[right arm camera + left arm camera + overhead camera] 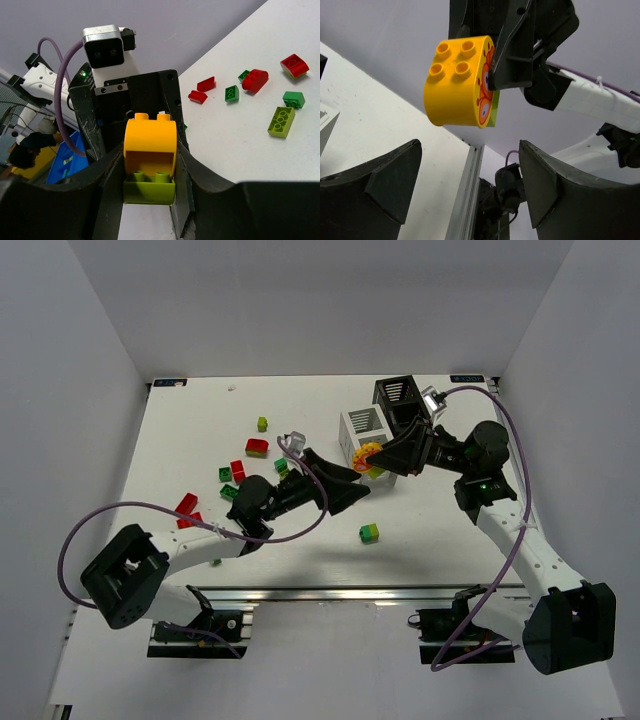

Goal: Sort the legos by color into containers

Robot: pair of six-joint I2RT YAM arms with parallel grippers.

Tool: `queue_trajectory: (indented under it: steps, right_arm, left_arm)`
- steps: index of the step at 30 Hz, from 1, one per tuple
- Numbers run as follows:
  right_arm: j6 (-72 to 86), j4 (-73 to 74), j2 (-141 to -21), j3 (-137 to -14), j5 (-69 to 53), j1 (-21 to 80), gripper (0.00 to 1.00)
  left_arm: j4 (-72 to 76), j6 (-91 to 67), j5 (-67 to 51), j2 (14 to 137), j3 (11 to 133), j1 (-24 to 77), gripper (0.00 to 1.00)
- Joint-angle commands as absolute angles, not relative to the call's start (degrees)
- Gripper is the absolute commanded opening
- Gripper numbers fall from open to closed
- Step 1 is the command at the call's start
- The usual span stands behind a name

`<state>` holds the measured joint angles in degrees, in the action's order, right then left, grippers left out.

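Over on the left side of the table (200,430), the loose legos are scattered: a red one (186,505) near the edge, a green one (226,475) further in, another red one (257,447) and a small lime one (262,423) toward the back. Next comes the left gripper (352,487), spread wide with nothing in it and pointed toward the other arm. A green-and-lime brick (369,532) sits alone just in front of it. The right gripper (378,457) is clamped on an orange lego (457,82), which has a lime lego (149,189) stuck under it. It's held in the air at the near side of the white bin (358,422). The black bin (400,392) sits right behind that one, toward the right.
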<state>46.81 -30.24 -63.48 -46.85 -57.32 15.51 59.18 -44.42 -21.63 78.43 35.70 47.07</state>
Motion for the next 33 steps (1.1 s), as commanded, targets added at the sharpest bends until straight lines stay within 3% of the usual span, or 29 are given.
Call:
queue_trajectory:
  steps: [1, 20, 30, 33]
  right_arm:
    - [48.25, -34.80, -62.93, -47.20, -56.43, 16.08, 0.00]
    - [49.04, -37.44, -63.11, -45.79, -55.63, 17.49, 0.00]
    - [48.08, -36.91, -62.67, -45.35, -56.07, 17.58, 0.02]
    - [46.94, -35.86, -62.58, -45.53, -56.34, 17.58, 0.24]
  left_arm:
    - [63.98, -45.44, -19.60, 78.66, 37.79, 47.37, 0.87]
    - [76.71, -52.73, -17.49, 86.92, 40.17, 48.16, 0.76]
    - [78.66, -55.11, -18.19, 88.77, 40.87, 48.16, 0.38]
    - [78.31, -54.76, -19.42, 88.60, 40.96, 48.16, 0.30]
